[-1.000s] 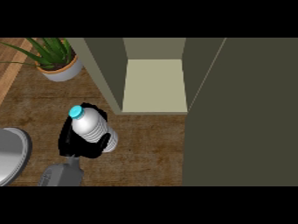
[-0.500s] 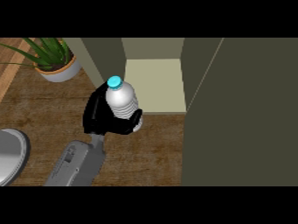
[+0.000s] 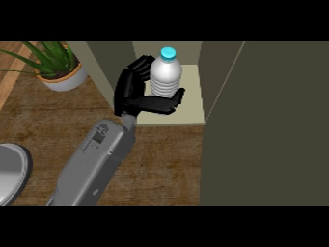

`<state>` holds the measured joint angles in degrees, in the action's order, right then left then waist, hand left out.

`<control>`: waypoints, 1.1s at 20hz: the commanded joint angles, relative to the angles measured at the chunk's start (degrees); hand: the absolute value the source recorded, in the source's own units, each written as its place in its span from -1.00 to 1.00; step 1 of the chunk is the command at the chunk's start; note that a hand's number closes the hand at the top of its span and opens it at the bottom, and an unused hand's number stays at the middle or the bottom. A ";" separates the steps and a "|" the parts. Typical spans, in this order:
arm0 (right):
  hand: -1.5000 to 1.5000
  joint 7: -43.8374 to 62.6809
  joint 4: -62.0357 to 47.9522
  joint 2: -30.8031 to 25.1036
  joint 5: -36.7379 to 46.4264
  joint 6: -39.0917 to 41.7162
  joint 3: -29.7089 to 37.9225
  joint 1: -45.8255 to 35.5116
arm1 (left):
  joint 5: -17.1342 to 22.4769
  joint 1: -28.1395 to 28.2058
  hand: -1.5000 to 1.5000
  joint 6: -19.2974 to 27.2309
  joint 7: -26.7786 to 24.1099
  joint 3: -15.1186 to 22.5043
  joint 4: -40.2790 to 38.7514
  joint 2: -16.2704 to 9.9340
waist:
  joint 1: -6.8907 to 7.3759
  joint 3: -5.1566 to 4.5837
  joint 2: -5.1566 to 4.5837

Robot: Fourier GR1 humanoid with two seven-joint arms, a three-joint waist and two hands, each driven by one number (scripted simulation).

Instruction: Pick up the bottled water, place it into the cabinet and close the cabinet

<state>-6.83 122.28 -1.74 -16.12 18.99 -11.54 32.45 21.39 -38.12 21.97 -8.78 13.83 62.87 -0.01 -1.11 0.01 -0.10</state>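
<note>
Over cabinet point(image 3: 168, 112) shelf, left hand point(image 3: 140, 94) fingers point(image 3: 135, 67) wrap bottled water point(image 3: 165, 75).

Left hand point(image 3: 140, 94) curled round the bottled water point(image 3: 165, 77), bottle upright, blue cap above the fingers point(image 3: 135, 72). Thumb wraps its lower body. Bottle sits over the open cabinet point(image 3: 171, 113) shelf. Cabinet door point(image 3: 274, 125) right of the fingers, potted plant point(image 3: 56, 67) left on the surface point(image 3: 167, 164).
</note>
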 commanded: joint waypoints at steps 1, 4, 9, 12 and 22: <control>-1.00 -1.00 -1.80 1.14 2.96 -0.75 -2.31 -0.90 | 1.73 -8.58 1.00 2.75 -3.39 0.18 -11.18 0.01 | -0.55 -0.02 -0.18; -1.00 2.16 -0.11 -0.60 -1.39 -0.34 0.33 -2.70 | 0.45 -11.99 1.00 2.58 -5.58 -1.00 -17.22 0.01 | -0.27 -0.01 -0.19; -1.00 -2.02 -5.31 -0.55 -1.34 1.47 1.37 -2.85 | 0.75 -19.11 1.00 5.44 -10.70 -3.49 -29.45 0.00 | -1.30 0.01 -0.58; -1.00 1.64 -0.97 -0.79 -1.13 0.22 -0.55 -1.82 | -0.43 -23.61 1.00 6.24 -9.30 -5.01 -35.44 0.01 | -1.31 -0.01 -0.61; -1.00 -0.50 -3.18 -1.62 -2.37 2.05 0.91 -2.50 | -3.08 -26.38 1.00 7.99 -17.23 -6.51 -48.95 -1.78 | -1.85 -0.01 -0.91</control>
<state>-6.99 119.60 -2.91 -17.48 20.23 -11.01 29.68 19.63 -63.82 29.46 -23.35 8.08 18.53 -0.77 -3.02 0.00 -0.92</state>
